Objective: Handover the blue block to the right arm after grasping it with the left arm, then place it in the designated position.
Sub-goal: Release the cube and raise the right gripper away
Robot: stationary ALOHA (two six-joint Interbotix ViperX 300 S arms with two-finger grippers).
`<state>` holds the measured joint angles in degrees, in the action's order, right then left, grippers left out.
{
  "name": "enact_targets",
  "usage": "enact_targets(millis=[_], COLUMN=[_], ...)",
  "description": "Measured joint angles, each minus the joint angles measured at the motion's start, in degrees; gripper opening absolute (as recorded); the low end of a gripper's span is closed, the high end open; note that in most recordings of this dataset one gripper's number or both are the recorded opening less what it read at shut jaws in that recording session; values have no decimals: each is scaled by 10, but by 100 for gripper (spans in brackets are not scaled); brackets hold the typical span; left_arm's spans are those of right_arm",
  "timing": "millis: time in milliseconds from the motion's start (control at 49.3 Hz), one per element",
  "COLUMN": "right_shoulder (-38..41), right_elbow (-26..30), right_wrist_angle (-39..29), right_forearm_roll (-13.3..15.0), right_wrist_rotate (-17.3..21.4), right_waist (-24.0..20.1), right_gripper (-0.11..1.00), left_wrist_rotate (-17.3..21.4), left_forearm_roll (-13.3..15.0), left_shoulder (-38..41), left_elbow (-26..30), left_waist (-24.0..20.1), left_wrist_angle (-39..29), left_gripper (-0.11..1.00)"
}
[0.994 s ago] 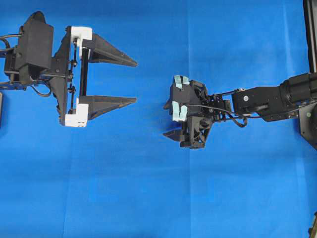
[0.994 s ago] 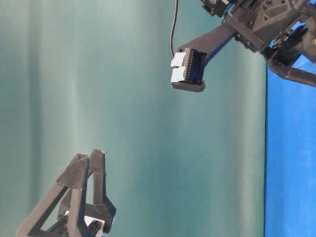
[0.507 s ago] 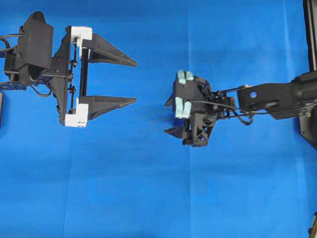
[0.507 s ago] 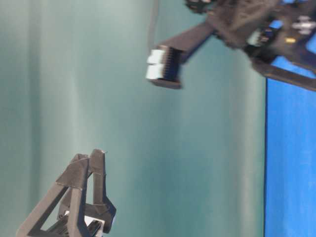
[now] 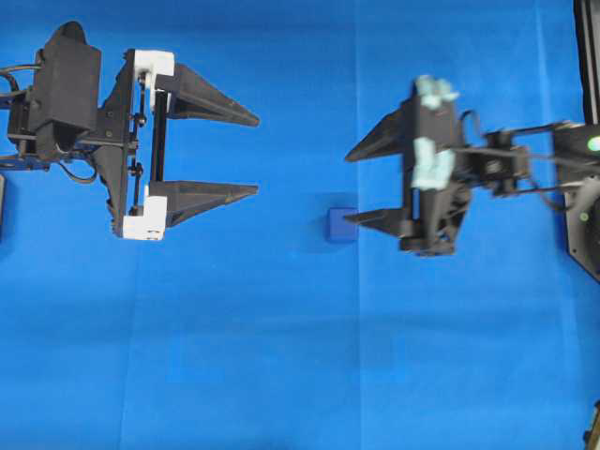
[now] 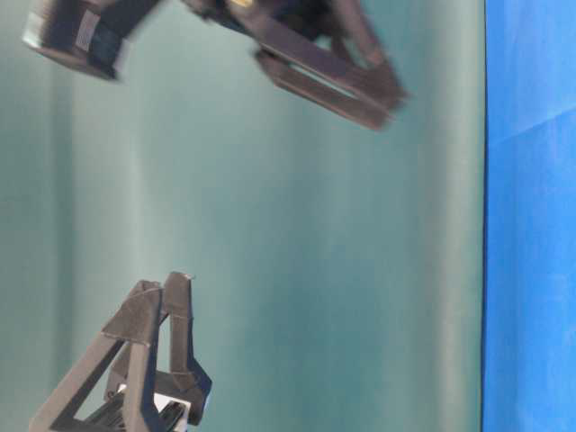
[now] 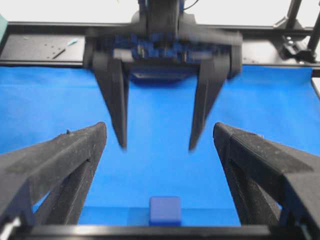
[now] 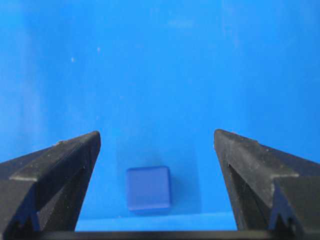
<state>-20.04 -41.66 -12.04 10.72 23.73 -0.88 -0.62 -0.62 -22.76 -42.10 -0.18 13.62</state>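
On smooth blue cloth [image 5: 281, 356] sits the rounded-edged blue block [image 5: 340, 225].

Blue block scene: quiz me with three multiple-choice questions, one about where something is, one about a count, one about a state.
1. Where is the blue block?
A. On the cloth, between the two tools
B. Clamped in the left tool
C. On top of the right arm

2. How many blocks are in view?
A. Three
B. One
C. Two

3. How do the right tool's jaws stand?
A. Shut on the block
B. Shut on nothing
C. Open, holding nothing

Answers: 1 A, the overhead view shows it lying on the cloth between the left tool and the right one. 2 B, every view that shows a block shows a single cube. 3 C, the right wrist view shows both fingers wide apart with the block lying free between them.
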Motion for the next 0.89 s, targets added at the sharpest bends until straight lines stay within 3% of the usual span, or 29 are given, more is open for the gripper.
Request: enact_targets(millis=[466, 892], right_shoulder=[-135, -154], right_elbow=[-2, -6], right_wrist_angle=[-62, -63], right_forearm_roll=[20, 25], right_wrist_rotate=[-2, -2], right_waist=[1, 0], right_gripper=[86, 86], left_wrist_rotate=[-1, -1], left_forearm_roll=[0, 0], left_shoulder=[0, 0], left_elbow=[0, 0], left_waist=[0, 0], left_wrist_angle=[0, 0], left_gripper=[92, 92])
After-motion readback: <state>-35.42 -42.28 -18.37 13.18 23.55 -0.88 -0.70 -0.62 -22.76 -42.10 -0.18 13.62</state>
